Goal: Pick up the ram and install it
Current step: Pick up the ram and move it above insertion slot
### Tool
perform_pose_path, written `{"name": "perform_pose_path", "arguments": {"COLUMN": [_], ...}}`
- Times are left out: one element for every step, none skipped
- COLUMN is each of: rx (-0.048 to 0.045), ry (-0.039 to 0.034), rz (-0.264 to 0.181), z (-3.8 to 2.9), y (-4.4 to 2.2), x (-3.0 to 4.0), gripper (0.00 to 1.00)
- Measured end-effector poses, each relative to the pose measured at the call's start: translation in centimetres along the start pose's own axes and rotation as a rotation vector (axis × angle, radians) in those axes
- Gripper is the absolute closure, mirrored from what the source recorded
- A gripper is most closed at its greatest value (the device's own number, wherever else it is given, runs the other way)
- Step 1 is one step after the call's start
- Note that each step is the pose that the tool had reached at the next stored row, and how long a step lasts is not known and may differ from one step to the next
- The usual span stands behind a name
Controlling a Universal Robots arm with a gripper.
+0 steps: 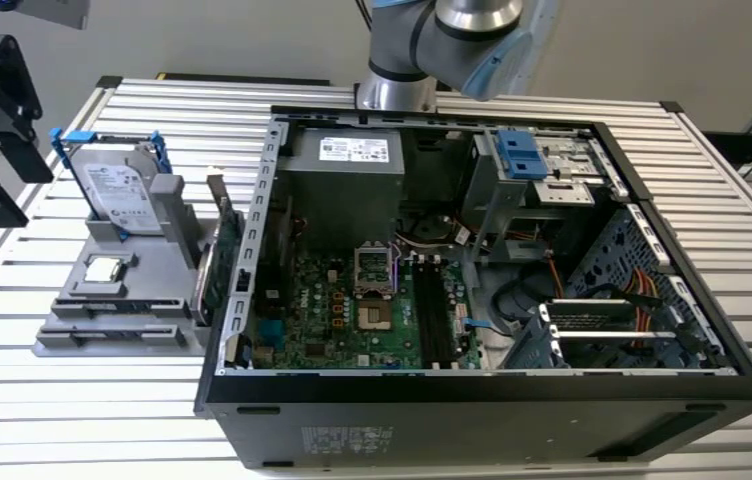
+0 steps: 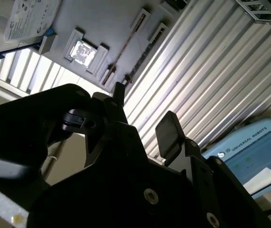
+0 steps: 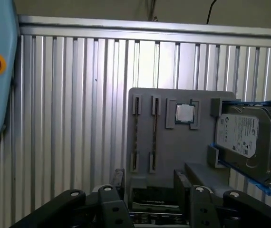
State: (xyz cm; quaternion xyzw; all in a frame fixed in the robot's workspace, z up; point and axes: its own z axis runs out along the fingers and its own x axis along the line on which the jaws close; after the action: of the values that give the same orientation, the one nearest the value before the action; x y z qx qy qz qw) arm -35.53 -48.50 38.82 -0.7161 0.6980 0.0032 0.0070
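While the case (image 1: pixel 483 390) is standing open in the exterior view, the ram (image 1: pixel 120 303) is resting edge-on in a tray (image 1: pixel 69 347) slot beside it, near the chip (image 1: pixel 107 268). In the first wrist view, the gripper (image 3: pixel 150 187) is hovering apart from the tray, fingers (image 3: pixel 118 183) spreading wide and gripping nothing; the ram is probably the thin dark strip. In the second wrist view, the fingers are gaping likewise.

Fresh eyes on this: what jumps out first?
The open computer case dominates the exterior view, motherboard exposed, on a slatted metal table. At the exterior view's left sits a grey fixture with a hard drive. In the first wrist view the open gripper faces the fixture and the ram.
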Motion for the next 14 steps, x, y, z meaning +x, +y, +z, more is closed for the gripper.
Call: {"name": "perform_pose_path", "arguments": {"rx": [0.0001, 0.0, 0.0001, 0.0001, 0.0002, 0.0002, 0.0001, 0.0002, 0.0003, 0.0004, 0.0003, 0.0002, 0.0003, 0.0003], "ry": [0.0, 0.0, 0.0001, 0.0002, 0.0002, 0.0002, 0.0003, 0.0003, 0.0001, 0.0001, 0.0001, 0.0002, 0.0002, 0.0], "rz": [0.005, 0.009, 0.013, 0.017, 0.02, 0.023, 0.024, 0.024, 0.025, 0.025, 0.025, 0.025, 0.025, 0.025], "z": [0.05, 0.09, 0.14, 0.18, 0.22, 0.23, 0.23, 0.24, 0.25, 0.25, 0.25, 0.25, 0.28, 0.32], "y": [0.0, 0.0, 0.0, 0.0, 0.0, 0.0, 0.0, 0.0, 0.0, 0.0, 0.0, 0.0, 0.0, 0.0], "x": [0.0, 0.0, 0.0, 0.0, 0.0, 0.01, 0.01, 0.01, 0.01, 0.01, 0.01, 0.01, 0.0, 0.0], "gripper": [0.0, 0.0, 0.0, 0.0, 0.0, 0.0, 0.0, 0.0, 0.0, 0.0, 0.0, 0.0, 0.0, 0.0]}}
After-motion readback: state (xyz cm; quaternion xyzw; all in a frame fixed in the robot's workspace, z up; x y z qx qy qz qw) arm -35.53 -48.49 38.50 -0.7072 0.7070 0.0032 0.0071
